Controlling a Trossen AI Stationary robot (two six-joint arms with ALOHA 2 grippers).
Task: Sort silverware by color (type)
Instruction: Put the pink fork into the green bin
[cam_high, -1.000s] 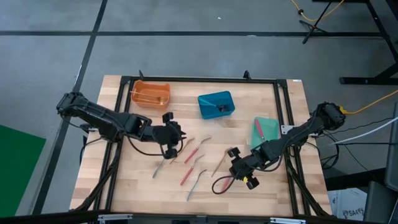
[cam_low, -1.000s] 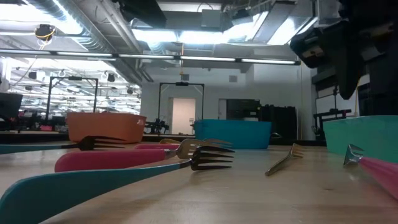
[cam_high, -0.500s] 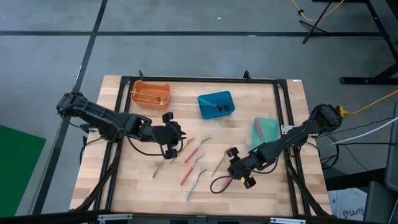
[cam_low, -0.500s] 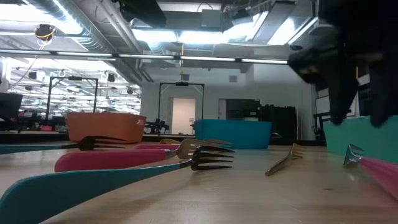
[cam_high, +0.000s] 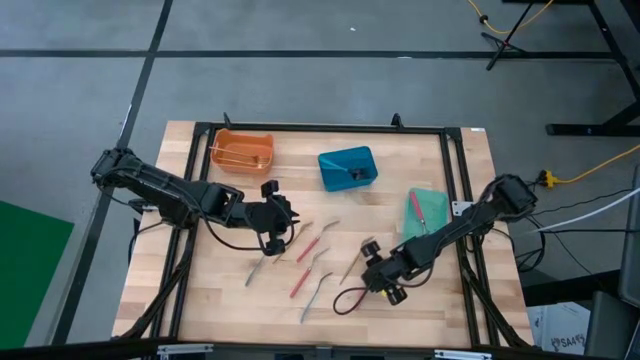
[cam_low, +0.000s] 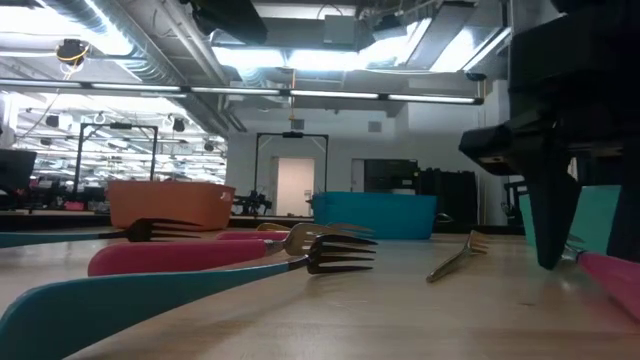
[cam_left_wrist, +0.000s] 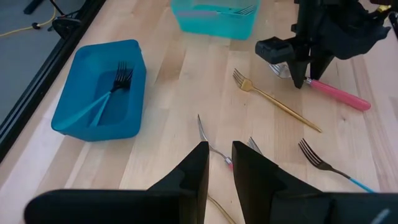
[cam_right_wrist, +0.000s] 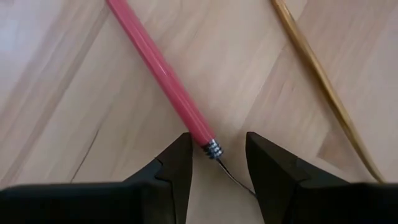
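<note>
Silverware lies loose on the wooden table (cam_high: 230, 300): a pink-handled utensil (cam_right_wrist: 161, 68), a gold fork (cam_left_wrist: 273, 99), a blue-handled fork (cam_left_wrist: 329, 165) and others (cam_high: 310, 243). My right gripper (cam_right_wrist: 214, 168) points steeply down, open, low over the table. Its fingers stand on either side of the pink-handled utensil's neck (cam_right_wrist: 211, 148), where handle meets metal. In the left wrist view that gripper (cam_left_wrist: 305, 62) stands over the utensil's head end. My left gripper (cam_left_wrist: 220, 168) hovers open, by a narrow gap, left of the table's middle, nothing between its fingers.
Three bins stand along the far half: orange (cam_high: 243, 152) at the left, blue (cam_high: 348, 168) in the middle holding a blue-handled fork (cam_left_wrist: 102, 93), green (cam_high: 428, 208) at the right holding utensils. A dark cable (cam_high: 350, 298) loops beside my right gripper.
My right gripper has come down toward the table and a little toward its left edge, onto the pink-handled utensil, so that its fingers now stand close above the wood. The silverware has not moved.
</note>
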